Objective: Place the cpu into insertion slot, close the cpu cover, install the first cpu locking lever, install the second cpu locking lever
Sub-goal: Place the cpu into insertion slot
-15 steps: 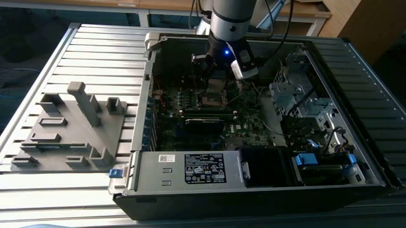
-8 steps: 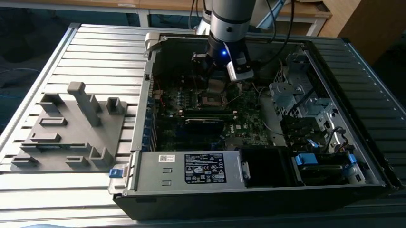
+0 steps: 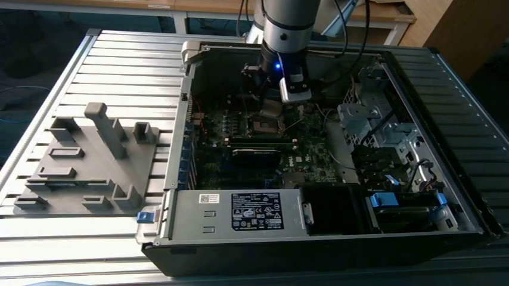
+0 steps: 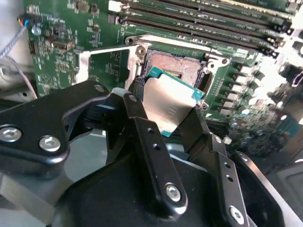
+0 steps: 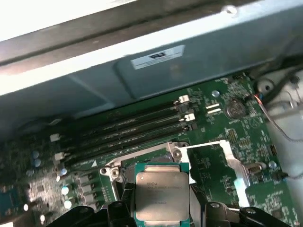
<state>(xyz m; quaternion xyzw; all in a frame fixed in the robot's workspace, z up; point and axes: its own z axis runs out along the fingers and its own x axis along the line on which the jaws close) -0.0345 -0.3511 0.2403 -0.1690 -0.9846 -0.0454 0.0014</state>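
**Jaws clamped on cpu [image 4: 170, 101], over insertion slot [image 4: 176, 64]**

Exterior view: arm reaches down inside open pc case [image 3: 334, 253]. Gripper [image 3: 269, 107] sits just above the slot on motherboard [image 3: 238, 164].

Second wrist view: black fingers [image 4: 142, 127] pinch cpu on two opp. edges, chip betw. the tips, silver face showing. Slot is bare, contacts visible just beyond cpu. Cpu cover [image 4: 83, 66] stands open beside slot.

First wrist view: cpu centred betw. jaws, overlapping slot's frame. Cover open to one side, memory slots [image 5: 137, 125] beyond. Chip-to-slot contact: can't tell.
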